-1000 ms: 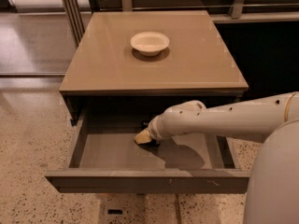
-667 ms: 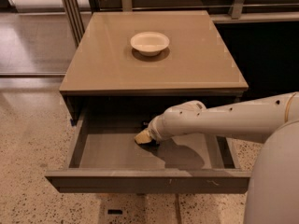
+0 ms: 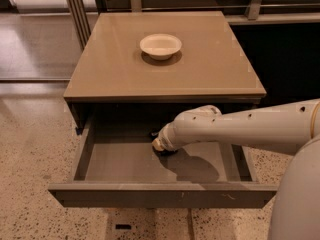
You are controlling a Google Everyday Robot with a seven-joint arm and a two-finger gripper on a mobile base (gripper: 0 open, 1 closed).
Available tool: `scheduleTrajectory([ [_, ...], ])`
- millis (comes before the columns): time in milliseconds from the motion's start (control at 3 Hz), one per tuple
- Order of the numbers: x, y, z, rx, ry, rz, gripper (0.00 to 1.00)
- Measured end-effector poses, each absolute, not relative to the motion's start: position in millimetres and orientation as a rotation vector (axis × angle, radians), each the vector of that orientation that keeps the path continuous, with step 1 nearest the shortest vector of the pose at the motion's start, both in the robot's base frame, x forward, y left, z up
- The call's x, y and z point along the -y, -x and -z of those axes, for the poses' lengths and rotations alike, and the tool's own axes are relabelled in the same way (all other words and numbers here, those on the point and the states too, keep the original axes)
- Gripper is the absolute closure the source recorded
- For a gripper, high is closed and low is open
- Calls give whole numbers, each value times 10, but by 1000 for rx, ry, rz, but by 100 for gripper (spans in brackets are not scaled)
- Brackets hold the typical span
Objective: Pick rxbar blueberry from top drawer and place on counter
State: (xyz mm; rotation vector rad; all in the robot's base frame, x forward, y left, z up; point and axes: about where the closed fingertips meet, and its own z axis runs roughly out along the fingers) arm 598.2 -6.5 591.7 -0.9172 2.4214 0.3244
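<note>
The top drawer [image 3: 120, 166] is pulled open below the counter [image 3: 120, 69], showing its smooth grey inside. My white arm reaches in from the right. The gripper [image 3: 158, 143] is low inside the drawer, near the middle of its back part, under the counter's front edge. A small dark shape [image 3: 154, 133] lies right behind the gripper; I cannot tell whether it is the rxbar blueberry. The arm's wrist hides what lies under it.
A pale shallow bowl [image 3: 160, 45] stands on the counter toward the back middle. Speckled terrazzo floor [image 3: 30, 144] lies to the left. My robot's white body [image 3: 300, 204] fills the lower right. Metal posts [image 3: 75, 9] stand behind the cabinet at the left.
</note>
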Motion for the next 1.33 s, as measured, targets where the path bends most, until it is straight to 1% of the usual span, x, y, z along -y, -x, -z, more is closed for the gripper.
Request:
scheduleTrajectory([
  [667,11,-5954,-5938,-2424,957,-304,100],
  [1000,-36,-5852,-6094,-2402,1029,-287,100],
  [1333,-189,-5737,-6541,-2306,1059,-348,100],
])
